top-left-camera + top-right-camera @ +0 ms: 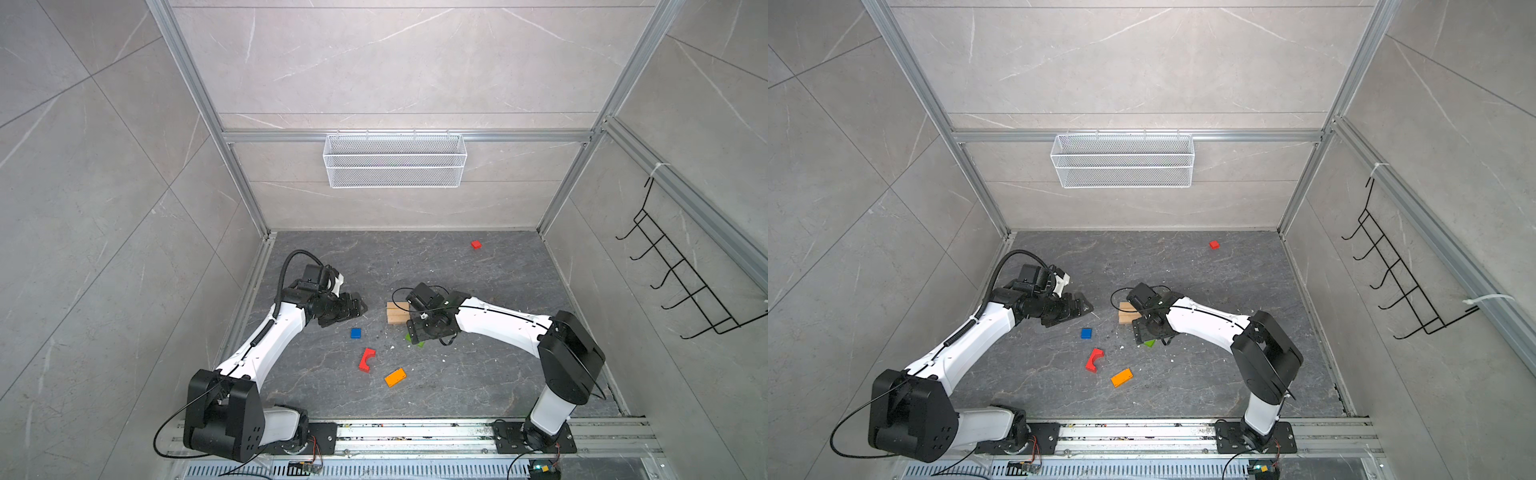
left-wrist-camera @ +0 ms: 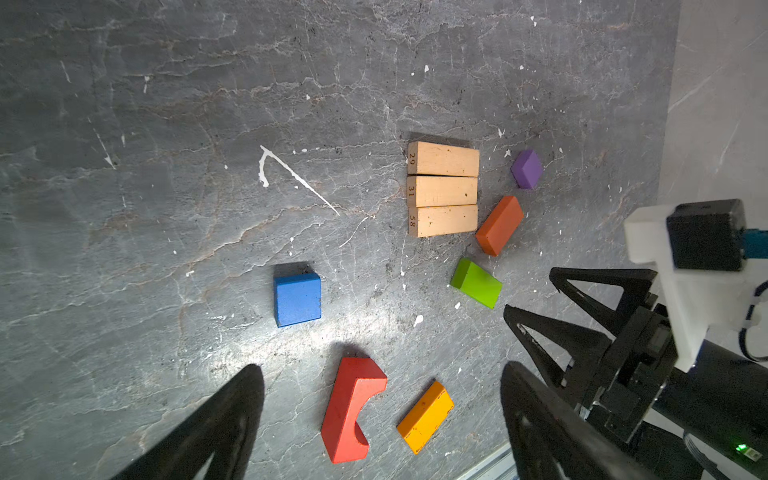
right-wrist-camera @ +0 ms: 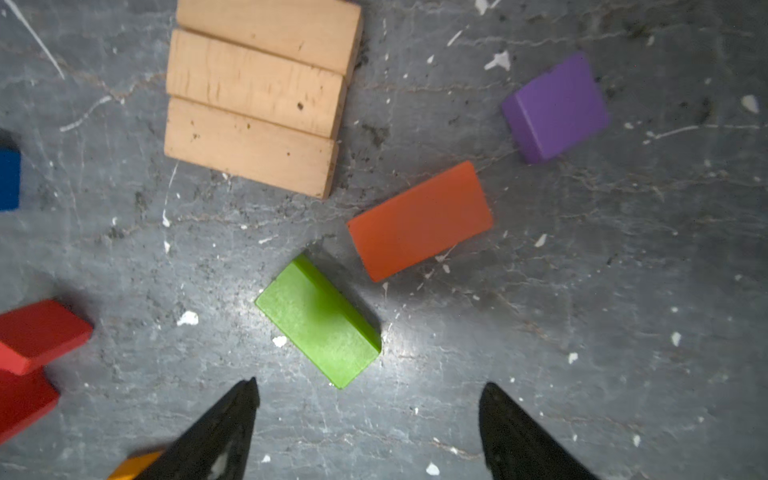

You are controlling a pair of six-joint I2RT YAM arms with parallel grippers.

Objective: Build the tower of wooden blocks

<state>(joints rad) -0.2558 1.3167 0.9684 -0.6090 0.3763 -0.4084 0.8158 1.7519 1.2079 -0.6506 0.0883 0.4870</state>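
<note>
— What do we see nearest to the arm bases?
— The orange block (image 1: 395,377) and the red arch (image 1: 367,359) lie flat, then the blue block (image 1: 355,333). The left gripper (image 2: 381,366) and right gripper (image 3: 370,382) have fingers apart and hold nothing.
— And the tower?
— It is not stacked yet. In mid-floor three tan bars (image 2: 444,189) lie flat, touching, with long axes parallel and numbered ends toward the left arm. The green slab (image 3: 318,322) and orange-red slab (image 3: 419,220) lie just beside them, roughly crosswise. Farthest we see a small red block (image 1: 476,244).
</note>
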